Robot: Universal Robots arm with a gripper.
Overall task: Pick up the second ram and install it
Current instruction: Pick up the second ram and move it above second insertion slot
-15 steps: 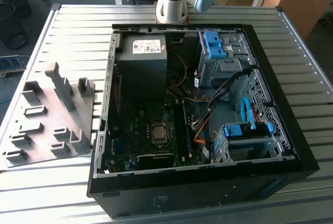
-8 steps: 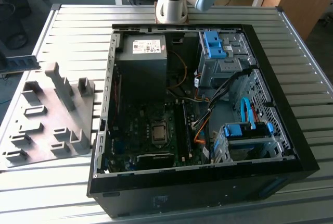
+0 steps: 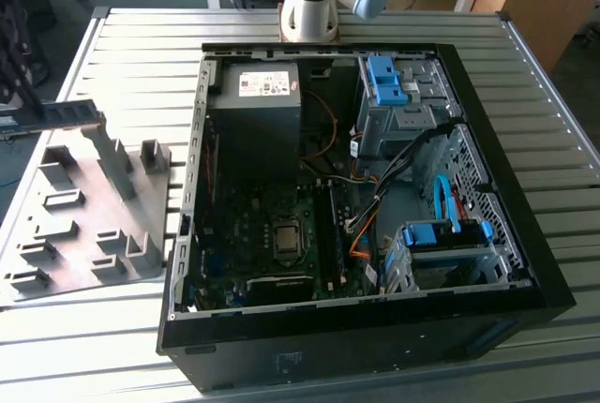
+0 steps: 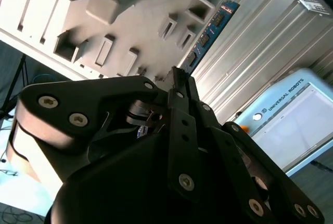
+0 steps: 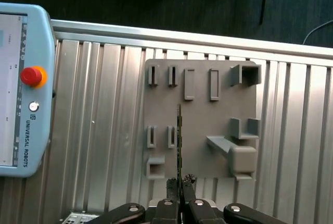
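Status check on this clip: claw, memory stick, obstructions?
Claw shut on memory stick. Stick held above grey holder block. Nothing seen blocking the open computer case.

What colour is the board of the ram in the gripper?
Blue, with black chips; the second ram shows best in the second wrist view.

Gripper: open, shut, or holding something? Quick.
Gripper: shut on the second ram, held over the grey fixture block.
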